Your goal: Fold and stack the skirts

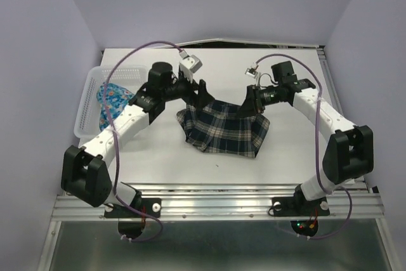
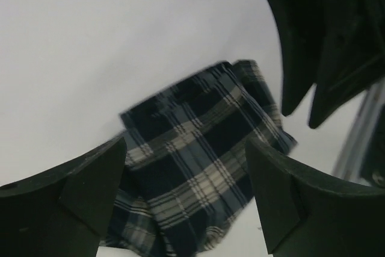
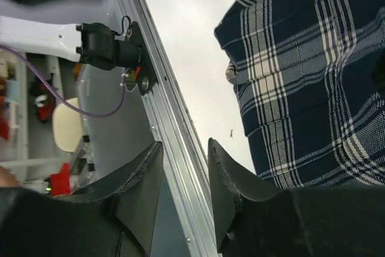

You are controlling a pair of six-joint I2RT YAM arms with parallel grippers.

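The plaid skirt (image 1: 223, 129) lies rumpled on the white table, in the middle. My left gripper (image 1: 202, 95) hovers over its far left corner with jaws wide open and empty. The left wrist view shows the plaid skirt (image 2: 198, 161) on the table below the left gripper (image 2: 185, 148). My right gripper (image 1: 247, 107) is at the skirt's far right corner. In the right wrist view the right gripper (image 3: 184, 144) is open with nothing between its fingers, and the plaid skirt (image 3: 313, 76) lies off to the side. The blue floral skirt (image 1: 115, 99) lies in the basket.
A white lattice basket (image 1: 86, 103) stands at the table's left edge. An aluminium rail (image 1: 216, 202) runs along the near edge and also shows in the right wrist view (image 3: 162, 109). Purple walls enclose the back and sides. The right gripper's fingers (image 2: 319, 40) show in the left wrist view.
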